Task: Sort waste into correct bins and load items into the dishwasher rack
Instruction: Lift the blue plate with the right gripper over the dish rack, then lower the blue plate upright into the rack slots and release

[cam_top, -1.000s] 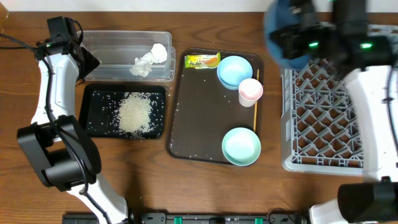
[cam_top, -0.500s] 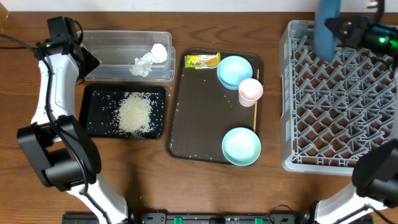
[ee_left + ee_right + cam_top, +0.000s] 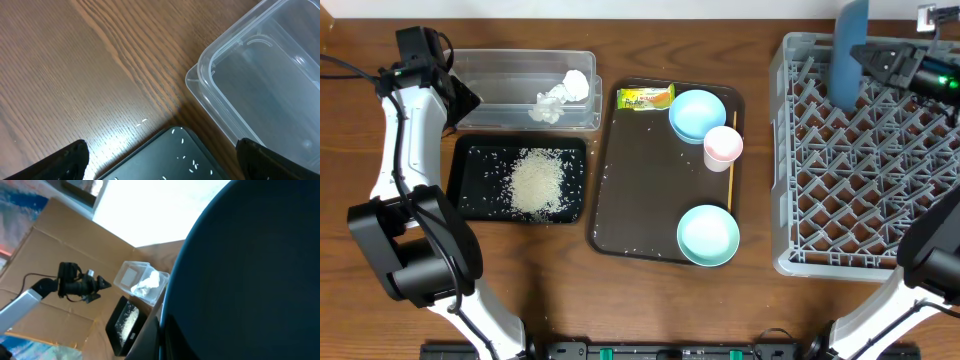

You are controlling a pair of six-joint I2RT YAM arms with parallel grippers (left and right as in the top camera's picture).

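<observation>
My right gripper (image 3: 870, 57) is shut on the dark blue plate (image 3: 847, 50), which stands on edge over the back left part of the grey dishwasher rack (image 3: 786, 200). In the right wrist view the plate (image 3: 250, 270) fills the right half of the frame, its edge between the dark fingers (image 3: 147, 340). My left gripper (image 3: 460, 100) hangs open and holds nothing, over the corner of the black tray (image 3: 170, 155) and the clear tub (image 3: 260, 85). The rice heap (image 3: 536, 182) lies in the black tray, the tissue (image 3: 560, 98) in the tub.
A brown serving tray (image 3: 640, 200) in the middle carries the snack wrapper (image 3: 645, 97), two pale blue bowls (image 3: 697, 113) (image 3: 708, 235), the pink cup (image 3: 723, 144) and the orange stick (image 3: 731, 185). Loose grains dot both trays.
The right arm has swung the plate from left of the rack to above its back left part, then a little further right. The left arm has not moved.
</observation>
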